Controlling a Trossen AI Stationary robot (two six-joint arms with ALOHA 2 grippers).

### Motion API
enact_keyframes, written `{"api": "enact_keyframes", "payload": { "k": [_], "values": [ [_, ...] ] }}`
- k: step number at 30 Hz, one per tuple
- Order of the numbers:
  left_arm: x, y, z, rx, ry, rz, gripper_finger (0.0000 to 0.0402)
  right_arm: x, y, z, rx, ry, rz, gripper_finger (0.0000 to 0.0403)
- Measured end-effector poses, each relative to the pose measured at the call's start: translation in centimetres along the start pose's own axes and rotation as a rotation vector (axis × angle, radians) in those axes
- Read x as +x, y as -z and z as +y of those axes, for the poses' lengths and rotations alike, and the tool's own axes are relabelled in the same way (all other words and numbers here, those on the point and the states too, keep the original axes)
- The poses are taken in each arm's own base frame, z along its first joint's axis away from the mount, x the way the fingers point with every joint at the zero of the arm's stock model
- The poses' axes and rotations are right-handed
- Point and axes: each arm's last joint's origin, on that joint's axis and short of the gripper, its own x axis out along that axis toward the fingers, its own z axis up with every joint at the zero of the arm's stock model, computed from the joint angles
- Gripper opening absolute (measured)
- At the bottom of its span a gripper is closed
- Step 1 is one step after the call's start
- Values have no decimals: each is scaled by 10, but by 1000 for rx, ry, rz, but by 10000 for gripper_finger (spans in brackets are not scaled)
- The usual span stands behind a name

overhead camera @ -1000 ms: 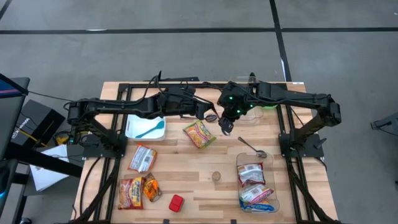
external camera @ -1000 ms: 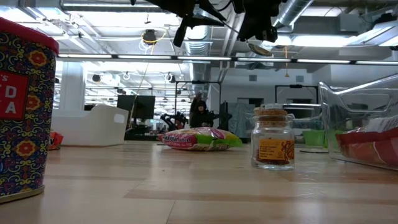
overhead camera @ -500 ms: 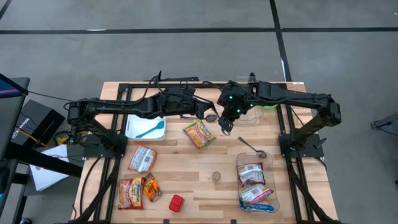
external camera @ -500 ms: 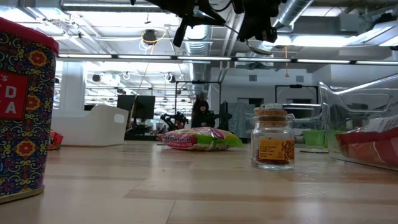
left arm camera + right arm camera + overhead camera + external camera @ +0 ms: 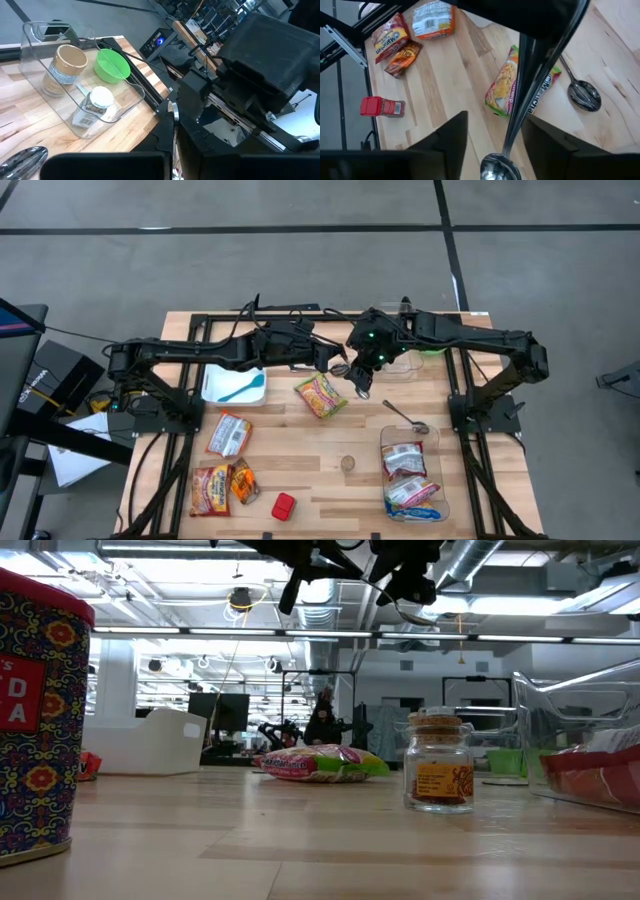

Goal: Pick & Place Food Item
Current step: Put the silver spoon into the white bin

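- High view: my right gripper [image 5: 361, 383] hangs above the table, just right of the yellow noodle packet [image 5: 321, 395].
- My right fingers are opening around a metal spoon [image 5: 506, 150], whose handle runs up between them and whose bowl hangs at the bottom in my right wrist view.
- The noodle packet lies flat on the wooden table [image 5: 300, 460], untouched; a second spoon [image 5: 405, 418] rests well right of the packet.
- My left gripper [image 5: 335, 364] hovers just above and right of the packet; its fingers are shut.
- A small glass jar [image 5: 440, 773] stands right of the packet in the low view.
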Motion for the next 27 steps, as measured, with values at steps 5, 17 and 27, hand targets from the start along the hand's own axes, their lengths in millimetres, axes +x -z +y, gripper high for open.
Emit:
{"api": "enact_keyframes", "payload": {
  "k": [5,17,27],
  "values": [
    [0,0,0,20,-3,3,1,0,0,0,6,2,5,208],
    [-1,10,10,48,-102,106,1,-18,5,-10,31,37,15,212],
    [-37,5,19,154,-343,161,1,-36,7,-15,39,49,-23,205]
  ]
}}
